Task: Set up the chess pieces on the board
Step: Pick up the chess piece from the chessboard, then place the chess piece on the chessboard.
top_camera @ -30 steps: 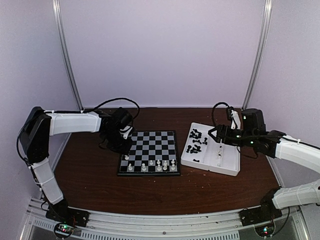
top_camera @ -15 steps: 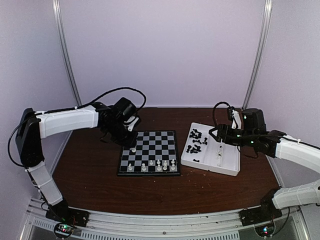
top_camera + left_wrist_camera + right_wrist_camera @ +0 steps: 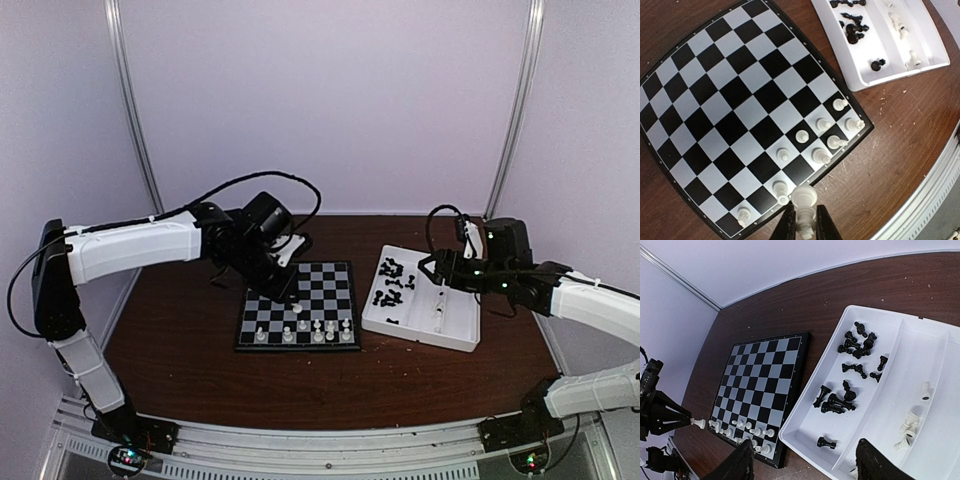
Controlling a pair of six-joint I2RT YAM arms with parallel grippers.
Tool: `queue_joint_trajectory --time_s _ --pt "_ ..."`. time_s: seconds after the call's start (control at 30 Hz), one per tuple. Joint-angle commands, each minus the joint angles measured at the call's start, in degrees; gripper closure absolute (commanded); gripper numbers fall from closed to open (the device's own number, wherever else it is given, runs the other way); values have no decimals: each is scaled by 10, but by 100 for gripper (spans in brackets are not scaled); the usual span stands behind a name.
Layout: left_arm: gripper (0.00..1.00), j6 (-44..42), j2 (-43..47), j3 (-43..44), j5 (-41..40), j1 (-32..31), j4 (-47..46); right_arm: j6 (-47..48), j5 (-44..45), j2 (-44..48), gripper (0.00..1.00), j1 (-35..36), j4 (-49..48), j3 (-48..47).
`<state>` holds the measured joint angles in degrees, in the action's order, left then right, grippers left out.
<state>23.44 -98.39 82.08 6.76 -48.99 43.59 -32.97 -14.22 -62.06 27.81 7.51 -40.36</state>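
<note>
My left gripper [image 3: 804, 226], nearly shut on a small white plastic chess piece [image 3: 803, 196] that juts lengthwise beyond the fingertips, hangs above the near rows of the black-and-pale chequered board [image 3: 740, 100] directly below, while my right gripper [image 3: 430, 270] stands open, empty, over the white divided tray [image 3: 920, 355].

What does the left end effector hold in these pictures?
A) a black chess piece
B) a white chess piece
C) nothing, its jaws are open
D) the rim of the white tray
B: in the left wrist view the left end effector is shut on a white chess piece, with the board below it.
</note>
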Motion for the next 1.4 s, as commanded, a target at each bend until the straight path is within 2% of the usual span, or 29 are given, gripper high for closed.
queue_joint_trajectory --time_s 0.0,0.47,0.87,1.37 --pt "87 -10 -10 10 15 -18 -8 -3 -7 9 31 -5 -15 7" --pt "88 -16 -59 8 -18 -42 -18 -5 -9 20 31 -8 -13 13" --pt "88 -5 -72 -37 -54 -43 -77 -8 -14 17 31 -10 -16 13" --pt "88 -4 -94 -36 -48 -45 -84 -8 -17 18 31 -14 -17 18"
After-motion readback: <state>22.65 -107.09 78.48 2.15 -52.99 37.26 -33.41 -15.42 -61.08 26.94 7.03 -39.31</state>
